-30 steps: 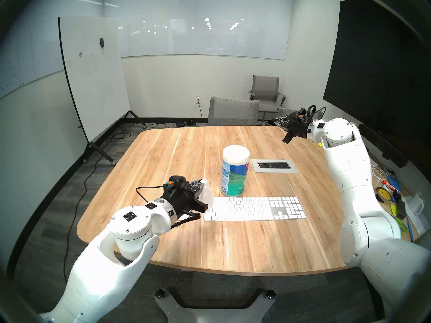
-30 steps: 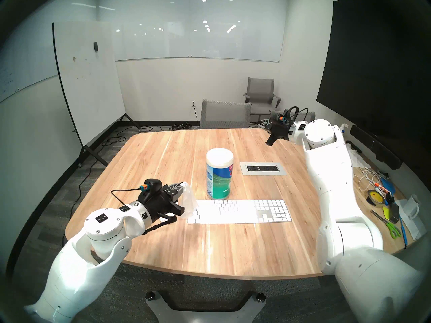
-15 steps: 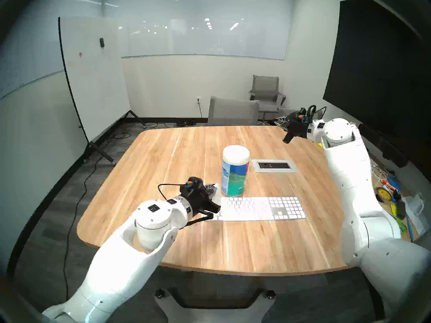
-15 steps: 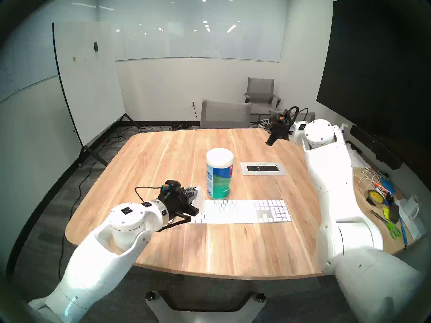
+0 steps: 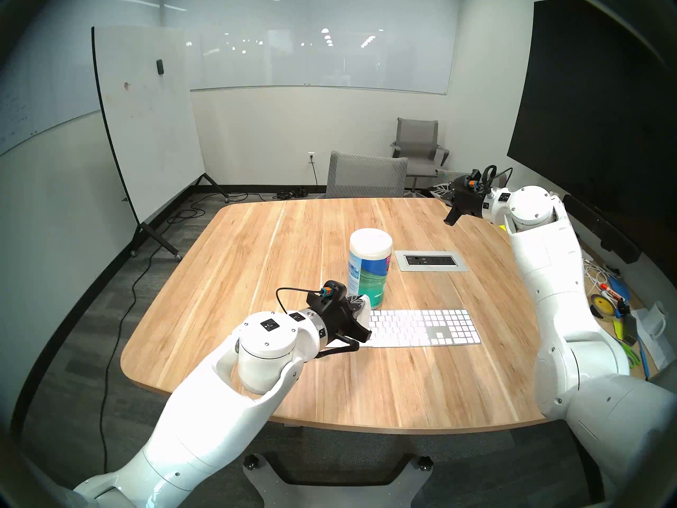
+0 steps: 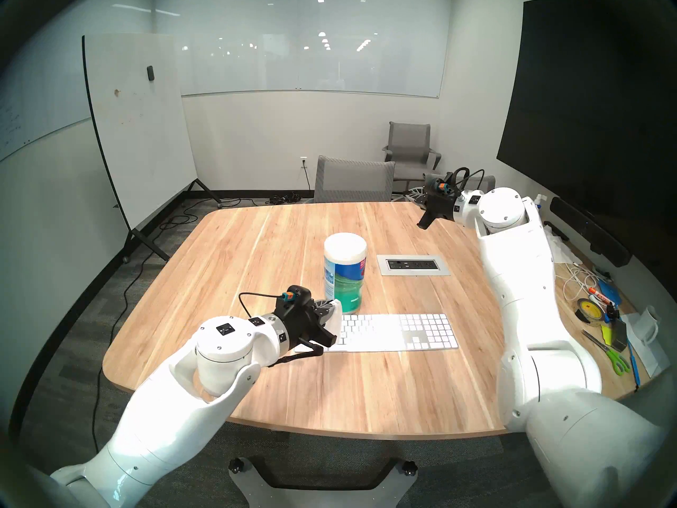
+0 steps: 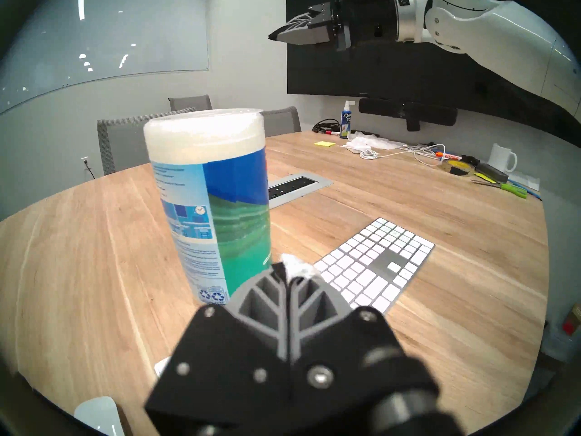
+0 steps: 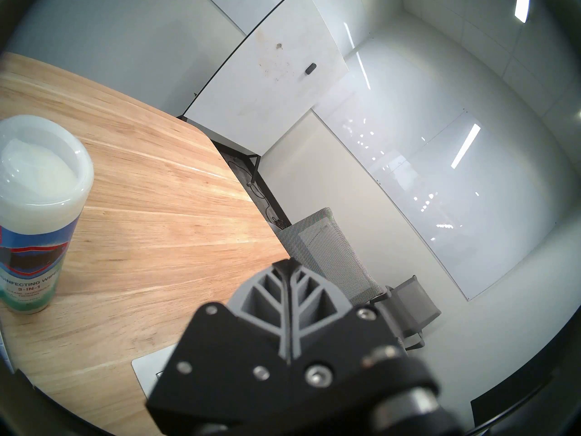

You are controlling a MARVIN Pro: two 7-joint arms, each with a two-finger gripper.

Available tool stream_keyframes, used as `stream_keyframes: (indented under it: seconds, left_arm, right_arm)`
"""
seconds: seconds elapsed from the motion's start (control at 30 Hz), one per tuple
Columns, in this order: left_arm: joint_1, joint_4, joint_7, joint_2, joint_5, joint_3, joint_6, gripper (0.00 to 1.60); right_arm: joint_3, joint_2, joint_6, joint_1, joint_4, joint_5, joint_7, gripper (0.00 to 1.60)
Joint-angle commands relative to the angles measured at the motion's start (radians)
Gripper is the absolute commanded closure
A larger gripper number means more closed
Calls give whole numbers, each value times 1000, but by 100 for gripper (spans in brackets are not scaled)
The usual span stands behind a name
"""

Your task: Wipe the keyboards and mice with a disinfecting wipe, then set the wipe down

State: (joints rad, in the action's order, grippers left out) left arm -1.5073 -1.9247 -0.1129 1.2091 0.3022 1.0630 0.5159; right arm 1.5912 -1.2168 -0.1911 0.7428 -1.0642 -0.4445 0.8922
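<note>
The white keyboard (image 5: 425, 327) (image 6: 399, 331) (image 7: 374, 262) lies flat near the table's front. My left gripper (image 5: 361, 302) (image 6: 331, 308) (image 7: 287, 273) is shut on the thin white disinfecting wipe (image 5: 365, 312) (image 6: 336, 319) (image 7: 300, 265). The wipe hangs down onto the keyboard's left part, just in front of the blue-green wipe canister (image 5: 368, 272) (image 7: 213, 199). A glossy white rounded shape (image 7: 97, 415) at the left wrist view's bottom edge looks like the mouse; my left arm hides it in the head views. My right gripper (image 5: 436, 192) (image 6: 415, 196) (image 8: 287, 264) (image 7: 276, 35) is shut and empty, raised over the far right corner.
A grey power outlet panel (image 5: 431, 260) is set into the table behind the keyboard. Tape, scissors, markers, cables and a white mug (image 5: 655, 320) crowd the right edge. A grey chair (image 5: 366, 177) stands at the far side, and a whiteboard (image 5: 146, 122) stands to the left.
My left gripper has slid to the right with the wipe, from the keyboard's left end further over its keys and closer to the canister. The right arm has not moved.
</note>
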Motion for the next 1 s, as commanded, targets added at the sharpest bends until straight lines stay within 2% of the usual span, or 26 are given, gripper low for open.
stream_keyframes:
  seconds: [0.0,0.2,0.43,0.5,0.67,0.8,0.97]
  left_arm:
    - [-35,-17,20,12,5,11,-43,160]
    - [-51,-14,14,-11,6,25,-49,160]
    - [-53,60,9,-19,13,41,-81,160]
    - [-54,99,-1,-24,29,64,-104,160]
    - [-56,127,-10,-25,50,96,-135,160]
    - [-43,142,-25,-28,52,101,-150,160]
    - [14,162,-40,-6,43,71,-120,160]
  right_arm:
    - [3,-3,0,-29,-16,4,-2,160]
    - [3,-3,0,-29,-16,4,-2,160]
    - [3,-3,0,-29,-16,4,-2,160]
    - [3,-3,0,-28,-16,4,-2,160]
    - [3,-3,0,-28,-16,4,-2,160]
    - [3,-3,0,-29,-16,4,-2,160]
    - [3,-3,0,-28,-16,4,-2,160]
